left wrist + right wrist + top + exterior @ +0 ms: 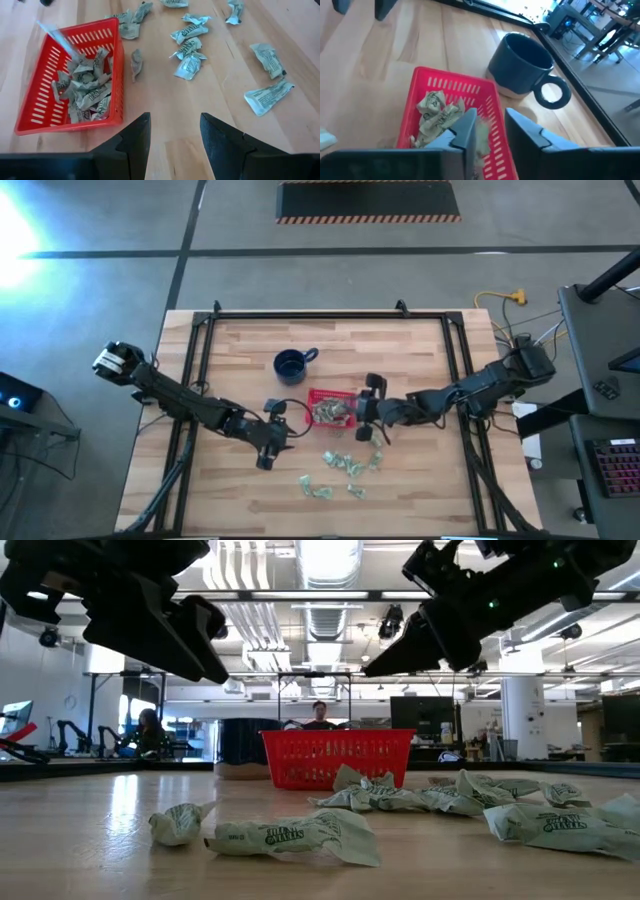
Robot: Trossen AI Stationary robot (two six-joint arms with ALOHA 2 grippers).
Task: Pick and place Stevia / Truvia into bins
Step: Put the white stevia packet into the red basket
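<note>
Two fingers of the right hand (487,131) stand slightly apart over the red basket (492,102), a sachet (481,136) seemingly dropping between them (release step, I judge). Next: fetch another from the desk (420,480). The left hand (172,137) waits open, empty; its view shows the loose sachets (187,47) clearly.

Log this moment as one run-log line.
right tool: open over red basket | left tool: open, waiting | loose sachets: on table
</note>
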